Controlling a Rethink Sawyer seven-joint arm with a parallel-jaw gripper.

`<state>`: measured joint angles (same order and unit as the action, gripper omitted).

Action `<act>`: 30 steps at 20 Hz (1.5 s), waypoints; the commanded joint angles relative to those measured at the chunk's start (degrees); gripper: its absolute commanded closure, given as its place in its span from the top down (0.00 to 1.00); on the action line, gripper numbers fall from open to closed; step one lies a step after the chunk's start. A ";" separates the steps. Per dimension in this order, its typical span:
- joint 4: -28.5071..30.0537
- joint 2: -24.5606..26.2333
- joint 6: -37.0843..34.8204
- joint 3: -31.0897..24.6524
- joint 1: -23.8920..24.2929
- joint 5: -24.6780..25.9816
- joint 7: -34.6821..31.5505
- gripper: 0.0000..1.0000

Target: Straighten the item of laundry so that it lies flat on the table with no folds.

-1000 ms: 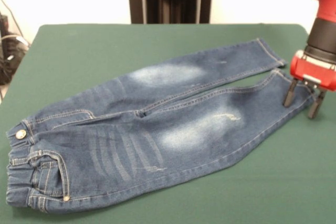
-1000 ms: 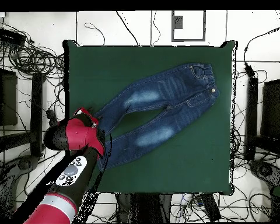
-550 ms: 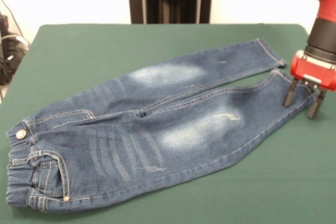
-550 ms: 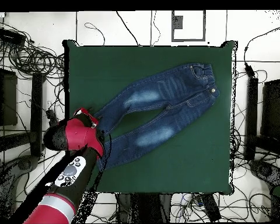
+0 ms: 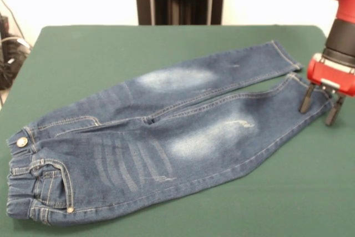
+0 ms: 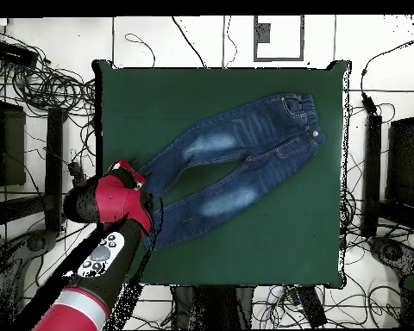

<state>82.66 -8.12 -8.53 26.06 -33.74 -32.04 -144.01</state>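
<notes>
Red arm [image 6: 98, 259] reaching down, gripper [image 5: 321, 106] pointing downward, fingers [image 5: 304, 99] spread apart.

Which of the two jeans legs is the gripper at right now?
The gripper is open at the hem of the nearer leg in the front view, the one with the faded knee patch and pale scuff marks. The other leg ends apart from it.

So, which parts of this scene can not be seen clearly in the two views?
- Overhead view: the red arm head covers part of the gripper and one leg's hem.
- Front view: whether the gripper's tips touch the hem or the table cannot be told.
- Both views: the jeans' underside is hidden, so folds beneath cannot be judged.
</notes>
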 commanded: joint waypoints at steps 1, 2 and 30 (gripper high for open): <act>-3.36 8.02 -1.53 -8.61 -1.97 -5.39 -13.08 1.00; -3.48 8.18 -1.62 -8.30 -2.23 -5.68 -13.26 1.00; -18.08 18.12 -12.35 1.09 -10.97 -22.86 -27.24 1.00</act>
<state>77.83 0.77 -13.82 37.31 -41.47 -47.41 -146.24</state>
